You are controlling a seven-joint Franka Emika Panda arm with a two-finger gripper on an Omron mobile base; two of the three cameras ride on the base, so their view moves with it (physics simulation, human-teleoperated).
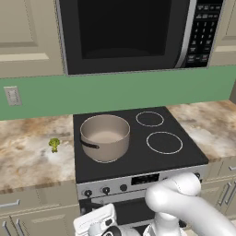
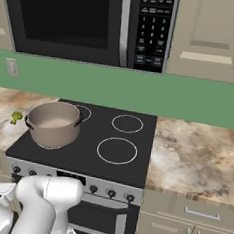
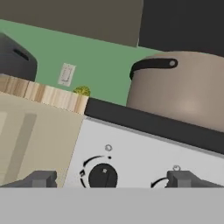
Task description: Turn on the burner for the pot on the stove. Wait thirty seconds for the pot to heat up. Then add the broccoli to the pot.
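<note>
1. Pot (image 1: 105, 137) stands on the front left ring of the stove (image 1: 138, 154), its dark loop handles (image 3: 152, 64) toward the left and right.
2. Broccoli (image 1: 54, 144) lies on the marble counter (image 1: 27, 156) just left of the stove, apart from the pot.
3. Gripper (image 3: 109, 178) is low before the silver front panel (image 3: 144, 162), jaws spread wide and grasping nothing, with a black knob (image 3: 103, 176) between its fingertips.
4. A microwave (image 1: 133, 32) hangs above, and a wall outlet (image 1: 12, 96) sits on the green wall.
</note>
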